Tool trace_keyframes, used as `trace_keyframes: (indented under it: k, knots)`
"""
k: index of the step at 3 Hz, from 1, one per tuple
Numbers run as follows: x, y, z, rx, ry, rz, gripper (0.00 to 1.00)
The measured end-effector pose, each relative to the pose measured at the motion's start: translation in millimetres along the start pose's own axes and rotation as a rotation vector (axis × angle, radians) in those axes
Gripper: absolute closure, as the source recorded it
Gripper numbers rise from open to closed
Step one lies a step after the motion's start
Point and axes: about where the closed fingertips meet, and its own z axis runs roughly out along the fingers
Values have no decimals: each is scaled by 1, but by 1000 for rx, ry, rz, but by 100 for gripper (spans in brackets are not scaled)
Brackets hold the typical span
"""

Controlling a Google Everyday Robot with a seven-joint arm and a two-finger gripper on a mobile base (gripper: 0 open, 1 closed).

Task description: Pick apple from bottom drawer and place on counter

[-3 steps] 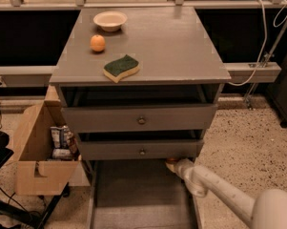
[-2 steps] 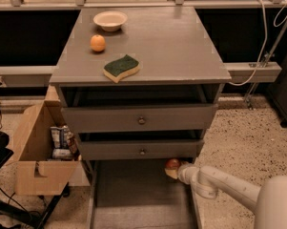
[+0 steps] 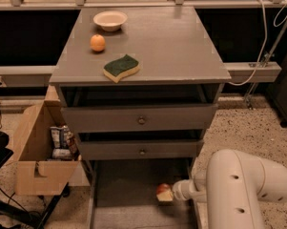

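Note:
The small red apple (image 3: 161,190) is at the tip of my gripper (image 3: 165,195), which is shut on it over the right side of the open bottom drawer (image 3: 124,194). My white arm (image 3: 243,185) reaches in from the lower right. The apple hangs just in front of the closed middle drawer, a little above the drawer floor. The counter (image 3: 176,42) is the grey-brown top of the cabinet, well above the gripper.
On the counter lie an orange fruit (image 3: 97,43), a pale bowl (image 3: 110,20) and a green-and-yellow sponge (image 3: 121,67), all on its left half. Two knobbed drawers (image 3: 141,120) are above the gripper. A cardboard box (image 3: 35,171) stands left of the cabinet.
The gripper with the apple has drawn back out from under the middle drawer, toward the camera and slightly left. The arm has swung nearer to the camera.

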Motion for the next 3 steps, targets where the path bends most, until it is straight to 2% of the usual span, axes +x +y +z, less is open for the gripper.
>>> trace_keyframes:
  k: [1,2,3]
  knots:
    - [28,-11,-19,-25,46,1,100]
    - [28,-11,-19,-25,45,1,100]
    - [22,-10,-17,-58,31,-18,100]
